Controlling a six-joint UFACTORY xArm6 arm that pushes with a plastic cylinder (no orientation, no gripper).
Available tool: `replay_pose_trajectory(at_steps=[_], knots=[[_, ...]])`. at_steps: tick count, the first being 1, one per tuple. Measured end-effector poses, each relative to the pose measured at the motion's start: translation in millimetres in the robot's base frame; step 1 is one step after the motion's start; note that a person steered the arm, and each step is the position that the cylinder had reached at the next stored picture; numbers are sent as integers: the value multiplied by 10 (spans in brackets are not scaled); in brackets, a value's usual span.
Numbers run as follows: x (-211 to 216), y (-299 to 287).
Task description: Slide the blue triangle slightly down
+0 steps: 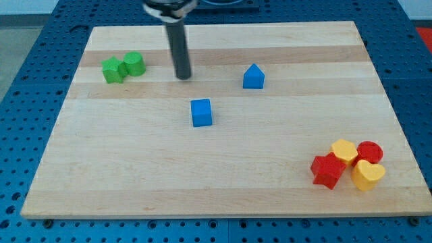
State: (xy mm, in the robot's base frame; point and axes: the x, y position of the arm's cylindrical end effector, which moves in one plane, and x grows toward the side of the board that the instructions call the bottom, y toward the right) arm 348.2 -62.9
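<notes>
The blue triangle (254, 77) sits on the wooden board (223, 182), a little right of centre near the view's top. A blue cube (201, 112) lies below and to its left. My tip (183, 76) rests on the board well to the left of the blue triangle, at about the same height in the view, and above the blue cube. It touches no block.
A green star (113, 69) and a green cylinder (133, 63) sit together at the upper left. At the lower right are a red star (327, 171), a yellow hexagon (344, 152), a red cylinder (370, 152) and a yellow heart (368, 175).
</notes>
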Motion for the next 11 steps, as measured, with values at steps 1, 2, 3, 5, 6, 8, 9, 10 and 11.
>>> replay_pose_trajectory(at_steps=[1,2,3,5,6,8,9,10,11], knots=[[-11,26],[-158,86],[-367,523],[-385,1305],[-125,1329],[434,1309],[645,1254],[480,1463],[171,1459]])
